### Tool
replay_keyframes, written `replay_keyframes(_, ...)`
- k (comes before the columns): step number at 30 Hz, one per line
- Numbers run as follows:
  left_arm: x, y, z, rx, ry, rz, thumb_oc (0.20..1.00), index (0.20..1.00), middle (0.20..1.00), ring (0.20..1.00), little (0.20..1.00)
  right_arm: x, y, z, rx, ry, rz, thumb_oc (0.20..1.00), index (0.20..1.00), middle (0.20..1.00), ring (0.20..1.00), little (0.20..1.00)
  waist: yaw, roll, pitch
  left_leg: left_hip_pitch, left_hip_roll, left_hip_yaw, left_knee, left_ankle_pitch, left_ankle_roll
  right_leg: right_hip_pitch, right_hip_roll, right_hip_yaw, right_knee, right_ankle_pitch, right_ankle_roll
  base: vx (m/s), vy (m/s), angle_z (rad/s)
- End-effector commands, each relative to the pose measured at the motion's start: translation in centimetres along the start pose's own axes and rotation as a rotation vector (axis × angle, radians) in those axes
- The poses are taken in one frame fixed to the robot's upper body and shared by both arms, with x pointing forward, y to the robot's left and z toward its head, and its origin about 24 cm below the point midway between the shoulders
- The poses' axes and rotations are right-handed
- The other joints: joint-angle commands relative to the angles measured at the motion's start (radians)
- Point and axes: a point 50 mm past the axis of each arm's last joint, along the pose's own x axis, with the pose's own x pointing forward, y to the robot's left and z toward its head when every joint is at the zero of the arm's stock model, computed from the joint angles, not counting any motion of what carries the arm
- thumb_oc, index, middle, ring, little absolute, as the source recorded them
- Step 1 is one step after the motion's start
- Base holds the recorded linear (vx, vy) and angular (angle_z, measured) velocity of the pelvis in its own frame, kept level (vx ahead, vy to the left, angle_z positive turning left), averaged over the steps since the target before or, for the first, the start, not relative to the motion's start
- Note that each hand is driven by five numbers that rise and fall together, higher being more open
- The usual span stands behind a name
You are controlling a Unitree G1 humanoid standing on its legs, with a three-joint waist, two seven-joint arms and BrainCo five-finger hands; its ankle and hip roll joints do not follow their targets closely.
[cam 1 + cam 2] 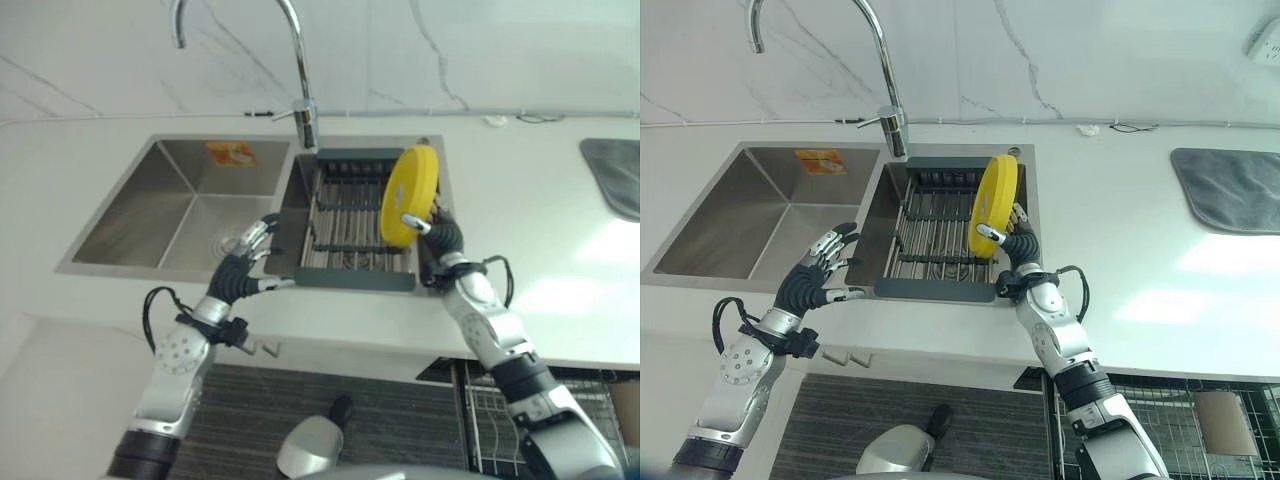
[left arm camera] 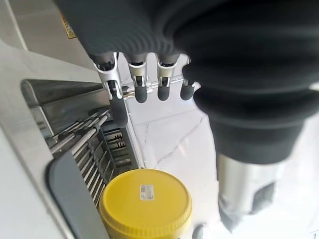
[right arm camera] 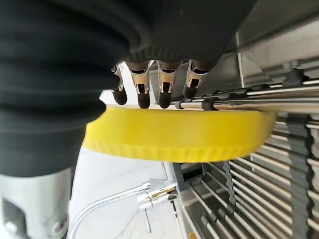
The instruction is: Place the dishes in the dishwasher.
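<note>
The right hand (image 1: 1015,240) is open around the yellow plate (image 1: 994,205) on edge in the right side of the sink rack (image 1: 940,250), while the left hand (image 1: 815,275) is hovering with relaxed fingers beside the rack's left end.

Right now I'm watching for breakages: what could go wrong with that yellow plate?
The right robot hand is open around the yellow plate, on edge in the drying rack in the sink; it could slip and drop onto the bars. The faucet stands close, so a swing might clip it. The left robot hand hovers open at the sink's front edge.
</note>
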Motion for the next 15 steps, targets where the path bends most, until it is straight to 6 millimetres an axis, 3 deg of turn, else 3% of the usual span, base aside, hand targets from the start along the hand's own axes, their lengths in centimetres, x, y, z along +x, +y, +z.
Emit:
replay_keyframes(1,0.3,-0.1,1.3,0.07,-0.055,-0.053,1.0,1.0,1.0,1.0,1.0,0.6,1.5,1.7,-0.025,-0.09,0.018,1.0,1.0,1.0,1.0,1.0,0.013,0.0,-0.072,-0.06,0.051,0.052,-0.025,0.04,-0.021,-0.042,-0.013,0.048,0.167,-0.036,-0.037,0.0,0.0,0.0)
replay_keyframes(15,0.7,-0.4,1.2,0.058,-0.054,-0.057,1.0,1.0,1.0,1.0,1.0,1.9,1.7,2.8,-0.116,-0.096,-0.106,1.0,1.0,1.0,1.0,1.0,0.021,0.01,-0.07,-0.062,0.048,0.043,-0.019,0.039,-0.019,-0.048,-0.014,0.045,0.177,-0.037,-0.041,0.0,0.0,0.0)
